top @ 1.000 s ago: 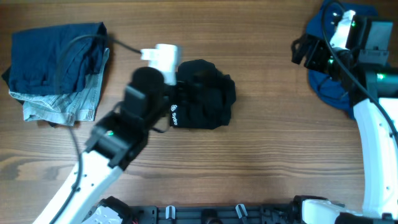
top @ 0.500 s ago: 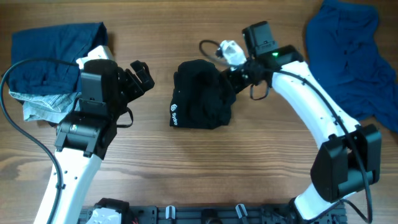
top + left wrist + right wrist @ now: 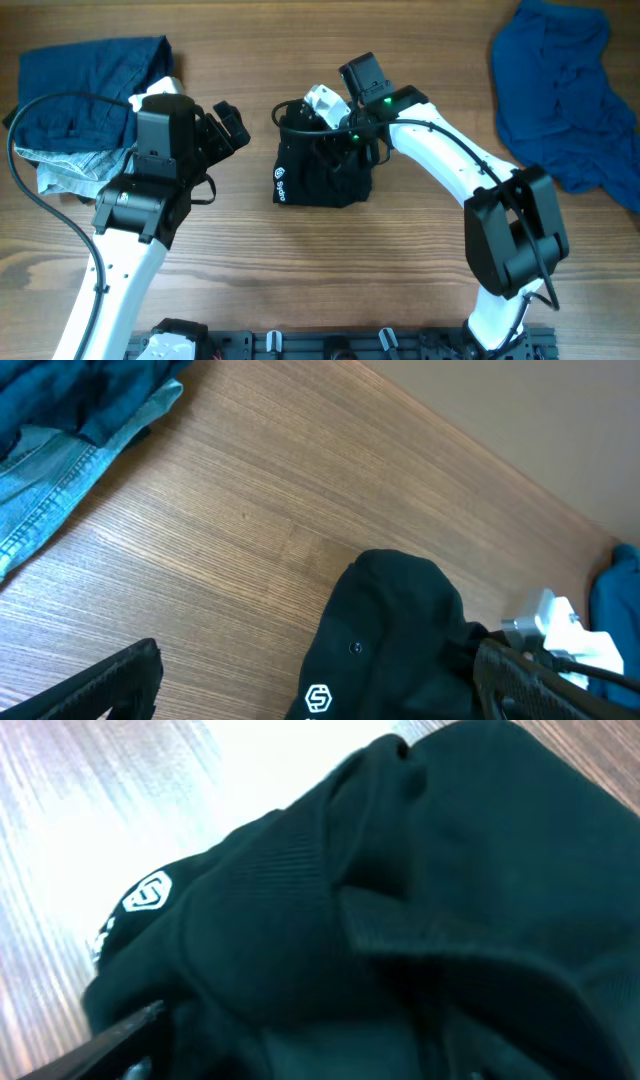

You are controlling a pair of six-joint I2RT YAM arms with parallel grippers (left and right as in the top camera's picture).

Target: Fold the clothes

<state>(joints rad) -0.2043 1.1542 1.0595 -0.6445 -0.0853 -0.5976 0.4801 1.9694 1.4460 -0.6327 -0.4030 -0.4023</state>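
Table (image 3: 420, 260): wood grain, running from side to side.
Black garment (image 3: 325, 170): bunched in a heap at the table's middle, not yet laid flat, with its white logo (image 3: 281, 183) on the side towards the left arm.
Handling: by the look of it soft, light and limp (no stiffness to hold a crease). It is likely to sag from any single pinch and drag across the wood.
Where to take hold: probably the ribbed edge (image 3: 440, 935), thicker than the rest. Two spread points would serve better than the middle of the heap.
Left gripper (image 3: 231, 122): hangs apart from the heap on its logo side, jaws wide and empty.
Right gripper (image 3: 310, 128): down on the far rim of the heap, black cloth filling its own camera. Only one finger (image 3: 130, 1028) shows, and it has not pinched anything yet.
Far left: a pile of blue denim (image 3: 90, 100).
Far right: a loose blue garment (image 3: 560, 90).
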